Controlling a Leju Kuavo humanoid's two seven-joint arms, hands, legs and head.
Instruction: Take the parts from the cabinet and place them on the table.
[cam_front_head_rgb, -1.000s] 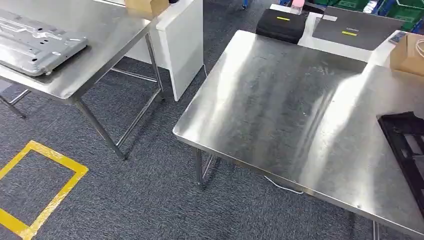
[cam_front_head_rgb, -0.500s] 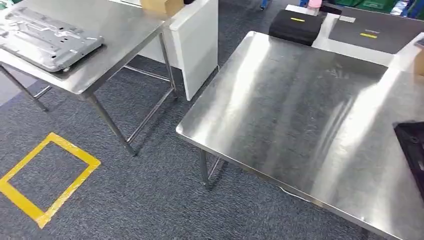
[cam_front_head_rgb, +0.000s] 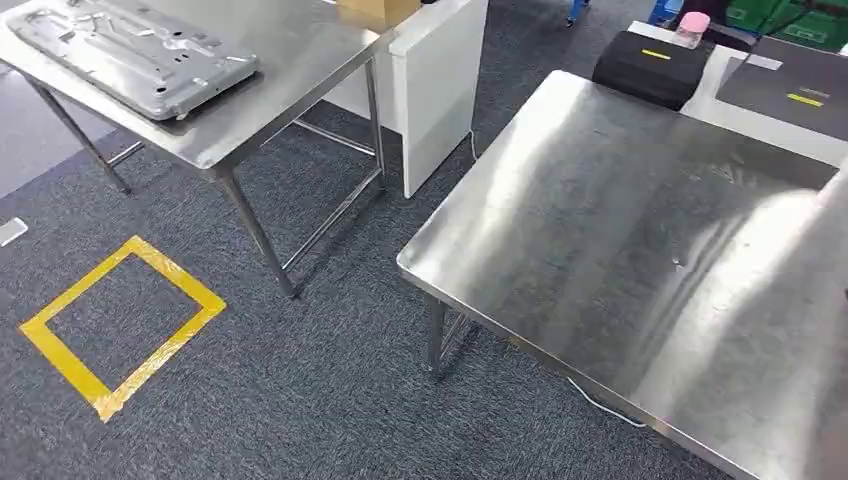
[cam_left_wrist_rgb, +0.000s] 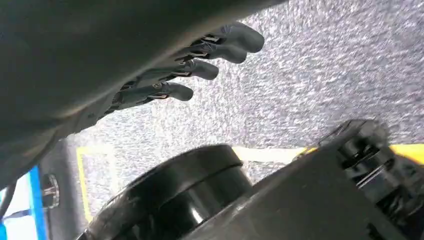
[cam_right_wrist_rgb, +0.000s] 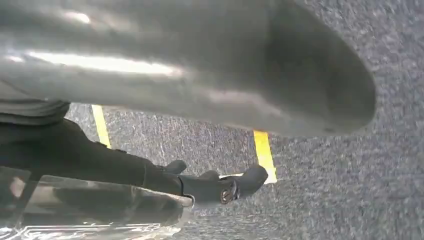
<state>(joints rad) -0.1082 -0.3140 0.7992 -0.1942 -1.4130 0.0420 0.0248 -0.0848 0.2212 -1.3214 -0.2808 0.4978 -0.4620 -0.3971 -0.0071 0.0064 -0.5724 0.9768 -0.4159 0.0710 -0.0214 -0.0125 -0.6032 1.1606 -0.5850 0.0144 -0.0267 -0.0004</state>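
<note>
A flat grey metal part (cam_front_head_rgb: 135, 50) lies on the steel table (cam_front_head_rgb: 300, 70) at the back left. A larger steel table (cam_front_head_rgb: 640, 230) stands to the right, its top bare where I see it. My left hand (cam_left_wrist_rgb: 200, 60) hangs over the grey carpet with its fingers stretched out and apart, holding nothing. In the right wrist view my right hand (cam_right_wrist_rgb: 215, 187) also hangs above the carpet. Its dark fingers (cam_right_wrist_rgb: 250, 180) are extended under the thick grey thumb (cam_right_wrist_rgb: 300, 85), and I see nothing in them.
A yellow tape square (cam_front_head_rgb: 120, 325) marks the carpet at the front left. A white cabinet unit (cam_front_head_rgb: 440, 90) stands between the two tables, with a cardboard box (cam_front_head_rgb: 375, 10) behind it. A black case (cam_front_head_rgb: 655, 65) sits beyond the right table.
The whole picture has shifted right, so the camera has turned left. The black tray on the right table has left the view, and more of the left table shows.
</note>
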